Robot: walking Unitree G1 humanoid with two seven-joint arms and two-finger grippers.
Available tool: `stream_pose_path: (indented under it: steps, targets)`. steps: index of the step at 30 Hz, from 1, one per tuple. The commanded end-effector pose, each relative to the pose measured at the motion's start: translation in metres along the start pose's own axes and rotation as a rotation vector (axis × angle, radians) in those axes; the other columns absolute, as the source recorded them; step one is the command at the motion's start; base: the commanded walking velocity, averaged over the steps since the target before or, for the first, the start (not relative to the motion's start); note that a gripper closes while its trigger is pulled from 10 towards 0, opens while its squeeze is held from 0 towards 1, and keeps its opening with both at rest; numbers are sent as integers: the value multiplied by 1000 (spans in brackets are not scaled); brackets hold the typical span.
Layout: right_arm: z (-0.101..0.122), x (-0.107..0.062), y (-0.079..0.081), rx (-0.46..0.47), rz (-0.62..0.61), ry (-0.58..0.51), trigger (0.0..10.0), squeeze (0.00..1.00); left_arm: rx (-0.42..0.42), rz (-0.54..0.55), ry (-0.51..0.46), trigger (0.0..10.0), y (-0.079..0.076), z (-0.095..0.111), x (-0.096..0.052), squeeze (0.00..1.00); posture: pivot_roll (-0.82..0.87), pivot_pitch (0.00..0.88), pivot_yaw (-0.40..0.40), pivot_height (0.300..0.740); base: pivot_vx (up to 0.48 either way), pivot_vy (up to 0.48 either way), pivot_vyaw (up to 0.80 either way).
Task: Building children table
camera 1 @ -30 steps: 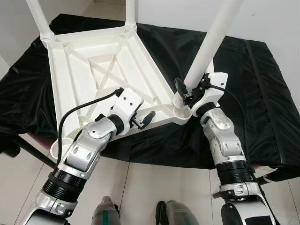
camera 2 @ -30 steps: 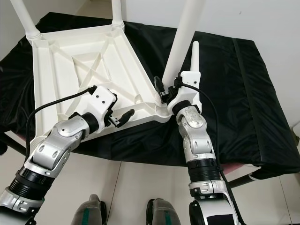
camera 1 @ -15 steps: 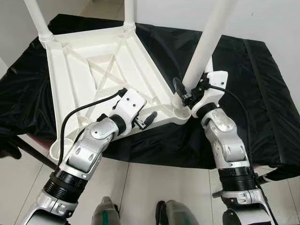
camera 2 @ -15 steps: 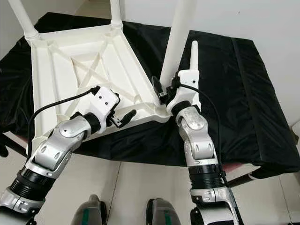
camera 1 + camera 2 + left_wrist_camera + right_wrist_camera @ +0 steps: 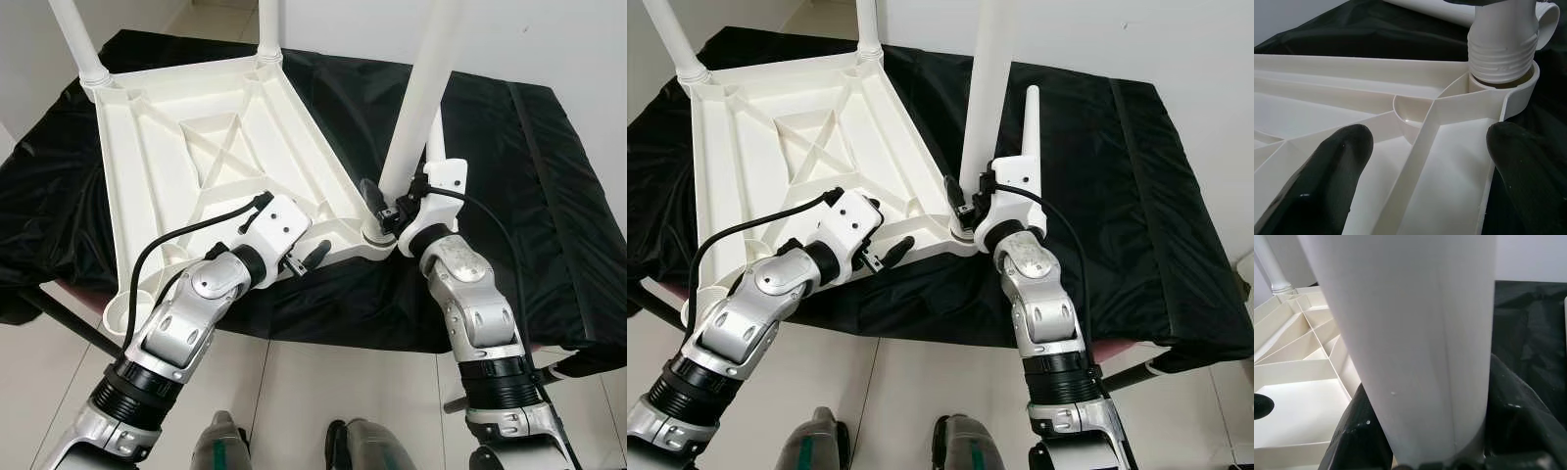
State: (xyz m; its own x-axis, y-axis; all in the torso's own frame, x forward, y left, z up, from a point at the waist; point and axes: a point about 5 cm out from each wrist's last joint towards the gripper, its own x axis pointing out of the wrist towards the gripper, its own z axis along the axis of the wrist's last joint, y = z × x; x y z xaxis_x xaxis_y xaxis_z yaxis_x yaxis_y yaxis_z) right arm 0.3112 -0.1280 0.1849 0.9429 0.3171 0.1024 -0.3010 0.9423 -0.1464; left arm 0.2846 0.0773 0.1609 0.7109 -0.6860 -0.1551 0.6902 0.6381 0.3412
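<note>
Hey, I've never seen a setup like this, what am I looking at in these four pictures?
This is a humanoid robot assembling a child's white plastic table. The two wide pictures come from cameras in its head, looking down at its own silver arms. The table top lies upside down on a black cloth, with two legs already standing at the far corners. The right gripper has its jaws closed around a third leg, holding it upright in the near corner socket. The left gripper hovers open at the table's near edge. The two close-ups come from wrist cameras looking along each gripper's black fingers.
</note>
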Motion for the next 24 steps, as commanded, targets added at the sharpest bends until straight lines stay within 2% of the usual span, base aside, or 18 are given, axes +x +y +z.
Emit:
stream_pose_path:
  steps: [1, 11, 18, 21, 24]
  targets:
    - [-12, -4, -1, -4, -5, 65, 10000, 0, 19, -22, -4, 10000, -1, 1, 0, 0, -47, 54, -21, 740, 0, 0, 0]
    - [-12, -10, 1, -32, 17, 81, 10000, 0, 4, -41, -17, 10000, -3, 3, -2, 0, -53, 72, -22, 740, 0, 0, 0]
    - [-10, -10, 8, -20, 56, 63, 10000, 0, -12, -89, -5, 10000, -9, 0, -4, 0, -52, 76, -22, 740, 0, 0, 0]
    - [-13, -12, 12, -6, 98, 42, 10000, 0, -65, -149, 11, 10000, -16, -4, -9, 0, -49, 78, -20, 740, 0, 0, 0]
    - [-13, -13, 12, -4, 107, 42, 10000, 0, -64, -153, 14, 10000, -17, -4, -9, 0, -49, 78, -20, 740, 0, 0, 0]
